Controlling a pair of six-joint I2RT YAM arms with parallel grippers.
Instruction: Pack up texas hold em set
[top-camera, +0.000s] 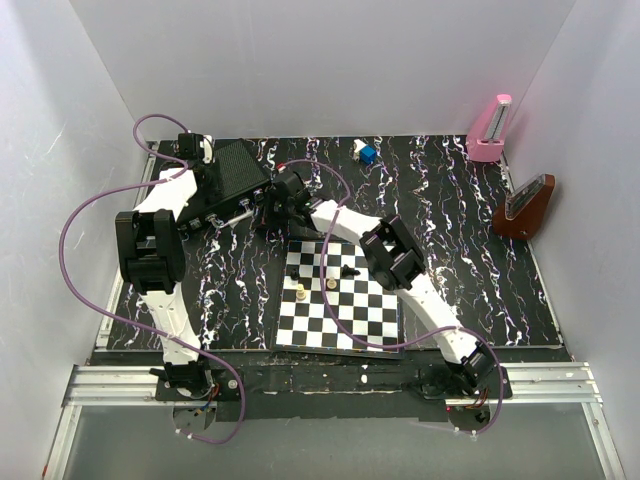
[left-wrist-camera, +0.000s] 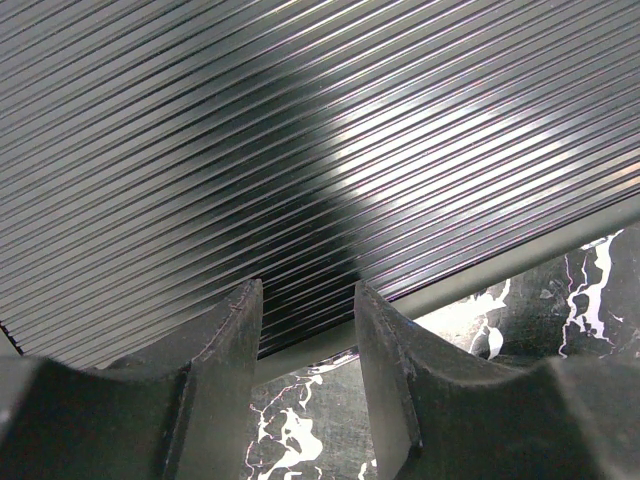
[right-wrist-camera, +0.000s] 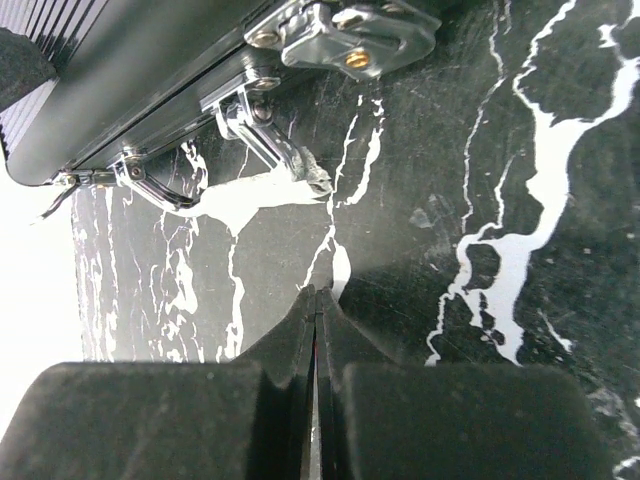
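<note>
Black ribbed case (top-camera: 232, 178) sits on our marbled bench (top-camera: 450, 230); left jaws stand apart at its silver edge, right jaws pressed together near its latch (right-wrist-camera: 345, 35).

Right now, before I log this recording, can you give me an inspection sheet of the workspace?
Surface: black white-veined tabletop.
Job's things: black ribbed case, appears closed, far left; silver latch showing; chips and cards not seen.
Clutter: chessboard with a few pieces; pink metronome; brown metronome; small blue-white object.
Grippers: left gripper open at the case's edge; right gripper shut, near the latch.
Cables: purple cable loops off the left arm; another crosses the chessboard.
Surroundings: white walls; aluminium rail.
</note>
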